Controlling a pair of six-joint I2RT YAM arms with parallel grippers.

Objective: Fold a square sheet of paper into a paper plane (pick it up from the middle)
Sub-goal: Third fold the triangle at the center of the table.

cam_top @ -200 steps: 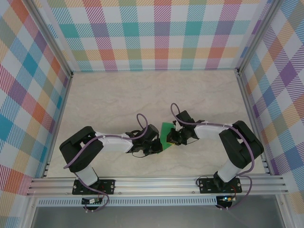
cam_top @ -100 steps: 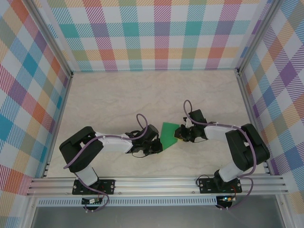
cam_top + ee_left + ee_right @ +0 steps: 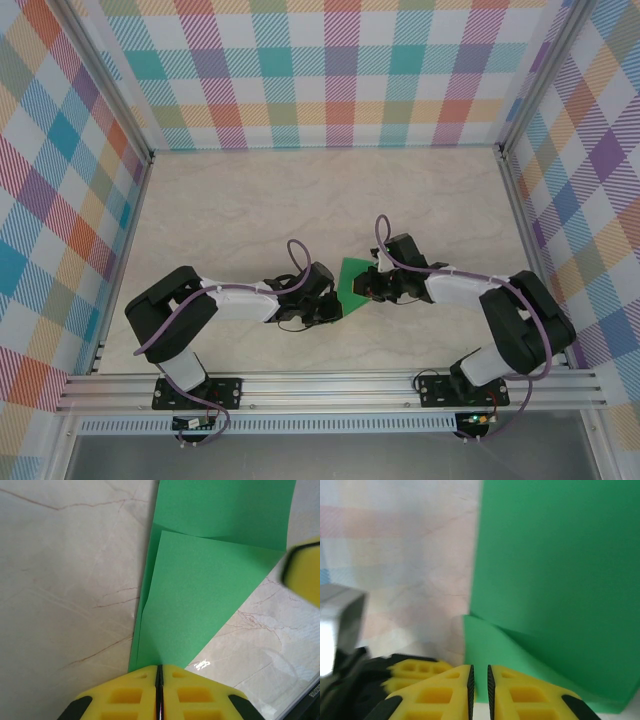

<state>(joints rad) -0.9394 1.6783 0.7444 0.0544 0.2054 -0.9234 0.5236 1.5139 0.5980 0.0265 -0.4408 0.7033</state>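
Note:
The square sheet of paper [image 3: 351, 274] is bright green and lies partly folded on the marble table, between the two arms. In the left wrist view a triangular flap [image 3: 200, 590] lies over the rest of the sheet, and its near corner runs into my left gripper [image 3: 159, 669], which is shut on it. My right gripper [image 3: 479, 669] hovers low over the opposite side of the paper [image 3: 560, 570], its jaws a narrow slit apart with nothing clamped. From above, the left gripper [image 3: 336, 303] and right gripper [image 3: 367, 289] sit close together at the paper's near edge.
The marble tabletop [image 3: 250, 210] stretches away behind the paper. Plaid walls [image 3: 330, 70] close in the back and both sides. An aluminium rail [image 3: 330, 386] runs along the near edge by the arm bases. A yellow fingertip of the right gripper [image 3: 305, 575] juts into the left wrist view.
The right gripper pulled away to the right off the paper, then came back left to its edge. The left gripper kept its hold and did not move.

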